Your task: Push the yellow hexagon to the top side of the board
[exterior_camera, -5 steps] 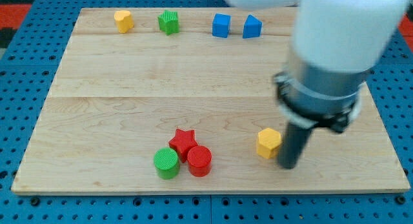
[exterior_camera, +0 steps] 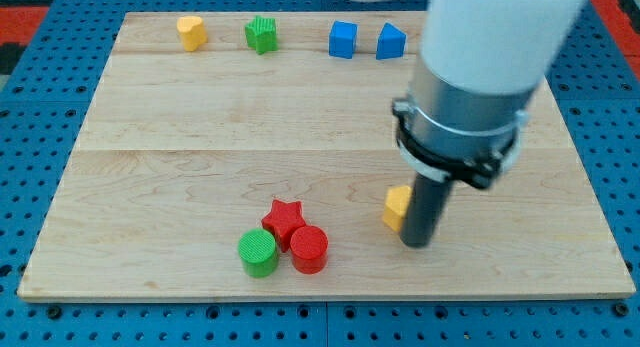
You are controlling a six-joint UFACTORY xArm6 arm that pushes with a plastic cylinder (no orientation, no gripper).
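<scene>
No claw on this rig, just my tip (exterior_camera: 417,242), touching the yellow hexagon (exterior_camera: 396,207) on its right, w/ red star (exterior_camera: 284,218) well left on desk (exterior_camera: 180,147).

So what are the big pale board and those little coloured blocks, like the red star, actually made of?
The pale board looks like light wood with a smooth, matt finish: grain streaks and plank seams run across it. The red star, like the yellow hexagon beside my tip, seems solid-coloured plastic, evenly tinted and slightly ridged, though painted wood can't be ruled out.
</scene>
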